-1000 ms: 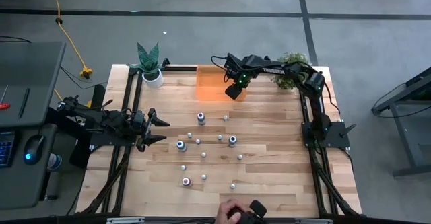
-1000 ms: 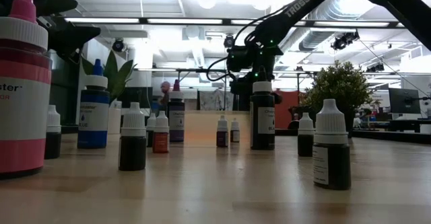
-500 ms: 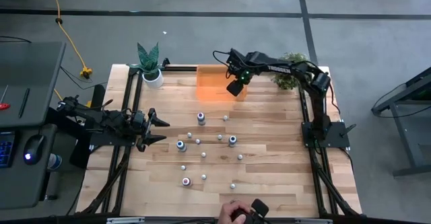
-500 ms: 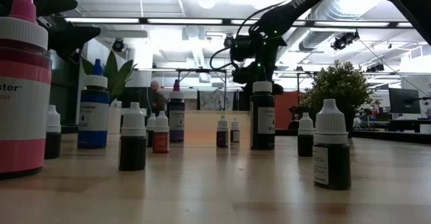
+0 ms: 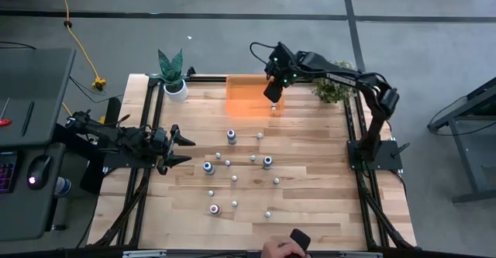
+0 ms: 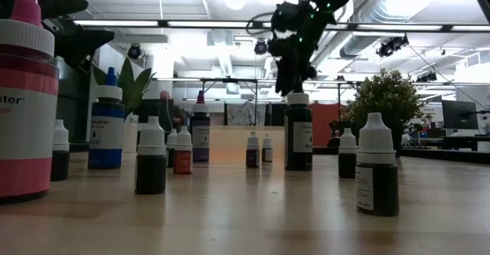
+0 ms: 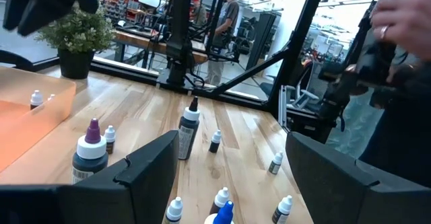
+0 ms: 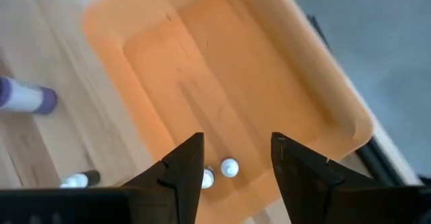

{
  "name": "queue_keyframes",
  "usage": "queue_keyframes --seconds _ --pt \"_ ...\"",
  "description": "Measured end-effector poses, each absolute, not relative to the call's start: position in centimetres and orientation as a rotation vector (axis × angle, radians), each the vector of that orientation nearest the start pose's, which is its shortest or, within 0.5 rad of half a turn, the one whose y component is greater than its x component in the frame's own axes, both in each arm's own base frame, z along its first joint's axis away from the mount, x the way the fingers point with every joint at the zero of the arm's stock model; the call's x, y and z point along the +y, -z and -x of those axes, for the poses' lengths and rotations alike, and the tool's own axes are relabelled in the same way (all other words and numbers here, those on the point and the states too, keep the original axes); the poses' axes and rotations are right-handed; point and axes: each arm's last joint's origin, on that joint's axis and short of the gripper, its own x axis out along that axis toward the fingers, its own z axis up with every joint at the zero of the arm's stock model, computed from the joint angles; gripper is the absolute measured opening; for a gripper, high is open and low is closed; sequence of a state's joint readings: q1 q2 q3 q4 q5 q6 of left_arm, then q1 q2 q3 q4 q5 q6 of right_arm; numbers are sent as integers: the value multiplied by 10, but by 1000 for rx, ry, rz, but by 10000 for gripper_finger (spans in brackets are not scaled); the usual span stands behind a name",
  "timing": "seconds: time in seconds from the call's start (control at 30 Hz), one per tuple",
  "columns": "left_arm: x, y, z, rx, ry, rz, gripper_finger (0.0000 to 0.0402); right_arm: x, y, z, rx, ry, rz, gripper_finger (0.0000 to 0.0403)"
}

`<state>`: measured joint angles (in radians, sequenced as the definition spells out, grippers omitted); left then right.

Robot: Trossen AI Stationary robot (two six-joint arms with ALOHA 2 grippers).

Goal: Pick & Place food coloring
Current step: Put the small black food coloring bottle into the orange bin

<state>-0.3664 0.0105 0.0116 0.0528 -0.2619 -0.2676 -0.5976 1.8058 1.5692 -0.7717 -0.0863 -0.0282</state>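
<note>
A pale butcher-block wooden table [image 5: 310, 173] stands on a grey concrete floor, with a translucent orange plastic tray [image 5: 240, 95] at its far edge, about twelve o'clock from the middle of the top. The right gripper [image 5: 272, 92] hangs above the right end of that tray, its two dark fingers [image 8: 183, 163] spread apart and holding nothing. Straight below them, in the tray's corner, stand two tiny white-capped dropper bottles [image 8: 219, 172] side by side, clear of the fingers. The rest of the food coloring, small bottles with pale caps [image 5: 232, 178], is scattered upright over the middle of the table, toward six and seven o'clock from that gripper and well apart from it; among them are a dark bottle with a purple cap [image 7: 89, 153] and a blue-bodied bottle [image 6: 106, 126]. The left gripper [image 5: 184, 149] waits at the table's left edge, nine o'clock from the scatter, fingers open and empty. A spiky green plant in a white pot [image 5: 173, 75] sits at the far left corner, a bushy green plant [image 5: 333, 84] at the far right. A person's hand [image 5: 280, 249] shows at the near edge, holding a dark device.
</note>
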Motion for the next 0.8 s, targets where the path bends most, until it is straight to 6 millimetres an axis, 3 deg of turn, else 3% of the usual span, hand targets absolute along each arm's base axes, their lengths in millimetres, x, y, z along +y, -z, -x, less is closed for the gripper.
queue_keyframes --seconds 0.37,0.57,0.8 --pt "-28 -172 -93 -37 111 284 271 -198 -336 -306 834 328 -188 162" --pt "-28 -172 -93 -37 111 284 271 -184 -378 -309 798 258 -62 159" --pt "-28 -172 -93 -37 111 284 271 -167 -408 -319 800 203 -21 158"
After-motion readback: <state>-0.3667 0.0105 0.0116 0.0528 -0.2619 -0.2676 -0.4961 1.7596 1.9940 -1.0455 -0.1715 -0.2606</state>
